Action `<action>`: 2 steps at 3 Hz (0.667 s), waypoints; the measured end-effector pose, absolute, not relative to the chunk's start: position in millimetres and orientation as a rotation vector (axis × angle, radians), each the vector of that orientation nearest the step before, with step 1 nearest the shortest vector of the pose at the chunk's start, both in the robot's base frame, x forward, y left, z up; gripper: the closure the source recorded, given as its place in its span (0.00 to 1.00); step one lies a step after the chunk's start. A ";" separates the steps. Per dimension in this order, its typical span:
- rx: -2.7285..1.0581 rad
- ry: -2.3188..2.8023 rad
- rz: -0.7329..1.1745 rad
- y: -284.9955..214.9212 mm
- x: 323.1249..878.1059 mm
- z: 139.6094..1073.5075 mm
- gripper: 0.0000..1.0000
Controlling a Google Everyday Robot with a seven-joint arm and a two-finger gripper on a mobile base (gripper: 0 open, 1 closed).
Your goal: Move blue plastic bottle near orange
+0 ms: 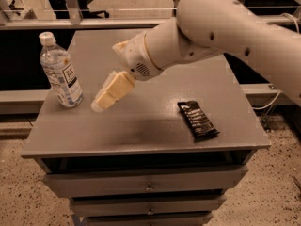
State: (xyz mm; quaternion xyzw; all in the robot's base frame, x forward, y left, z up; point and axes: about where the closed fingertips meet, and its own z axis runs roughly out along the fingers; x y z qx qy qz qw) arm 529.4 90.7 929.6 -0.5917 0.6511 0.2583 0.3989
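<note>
The blue plastic bottle (60, 70) stands upright near the left edge of the grey table (141, 131). It is clear and bluish, with a white cap and a white label. My gripper (102, 101) hangs well above the tabletop, a short way to the right of the bottle's base and apart from it, pointing down and to the left. It holds nothing. The orange is hidden behind my arm (188, 36).
A black snack packet (197, 120) lies on the right part of the table. Drawers (148, 185) sit under the tabletop. A metal rail (94, 23) runs behind the table's far edge.
</note>
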 end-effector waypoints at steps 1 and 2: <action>-1.436 1.535 0.717 132.9 550.4 930.5 0.00; -1.367 1.461 0.778 167.5 568.3 927.6 0.00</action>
